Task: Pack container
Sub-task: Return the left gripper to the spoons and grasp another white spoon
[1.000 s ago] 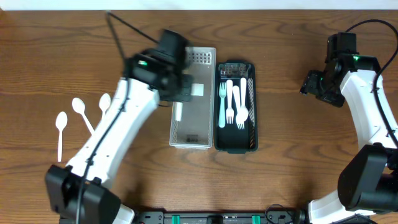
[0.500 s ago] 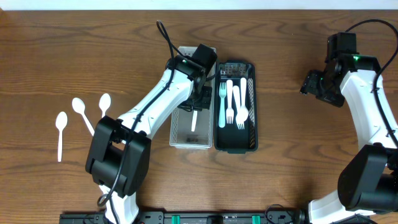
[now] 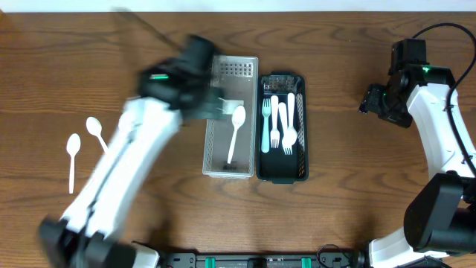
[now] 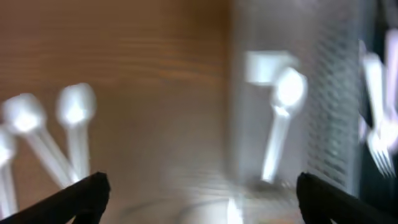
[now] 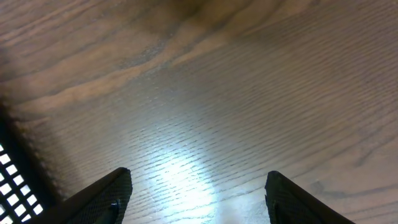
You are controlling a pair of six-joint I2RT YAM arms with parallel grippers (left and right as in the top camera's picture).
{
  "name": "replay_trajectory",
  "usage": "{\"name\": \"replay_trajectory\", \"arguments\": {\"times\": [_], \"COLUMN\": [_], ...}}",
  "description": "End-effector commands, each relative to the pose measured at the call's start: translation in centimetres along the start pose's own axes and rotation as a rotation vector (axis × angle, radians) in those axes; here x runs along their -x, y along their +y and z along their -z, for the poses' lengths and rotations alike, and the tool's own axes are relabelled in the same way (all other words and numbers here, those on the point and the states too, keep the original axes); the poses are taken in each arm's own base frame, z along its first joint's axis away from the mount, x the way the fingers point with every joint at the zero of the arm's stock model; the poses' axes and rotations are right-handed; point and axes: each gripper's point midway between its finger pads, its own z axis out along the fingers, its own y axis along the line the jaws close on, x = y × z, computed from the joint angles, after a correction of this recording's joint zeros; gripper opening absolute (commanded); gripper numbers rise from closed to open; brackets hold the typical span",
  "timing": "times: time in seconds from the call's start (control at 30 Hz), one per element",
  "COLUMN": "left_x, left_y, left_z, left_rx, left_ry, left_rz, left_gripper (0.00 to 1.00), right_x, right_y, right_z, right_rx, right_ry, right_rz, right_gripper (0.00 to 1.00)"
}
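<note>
Left gripper [image 4: 202, 182]: jaws spread, empty; view blurred
Packed: one white plastic spoon [image 3: 234, 134] lies in the pale mesh tray [image 3: 238, 69], ahead-right of this gripper
Next target: loose white plastic spoons [image 4: 74, 106] ahead-left; handles run toward the fingers; left arm nearer
Right gripper [image 5: 199, 174]: spread, empty, well apart

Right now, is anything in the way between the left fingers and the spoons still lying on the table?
No, nothing I can see. Only bare table lies between the open left fingers and the loose spoons. The path from them to the white basket looks clear too.
</note>
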Motion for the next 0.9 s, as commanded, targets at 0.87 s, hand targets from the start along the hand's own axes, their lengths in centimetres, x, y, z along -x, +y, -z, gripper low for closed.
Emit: {"name": "replay_trajectory", "arguments": {"times": [0.87], "left_x": [-9.2], "left_y": [17.5], "left_z": [-19.7], "left_rx": [-0.050], "left_ry": [0.492], "left_rz": [0.166], "left_gripper": [0.98], "right_x": [0.1], "right_y": [-0.4], "right_z": [-0.4], "right_rx": [-0.016], "right_ry": [0.001], "right_rz": [0.011], "right_gripper": [0.73]}}
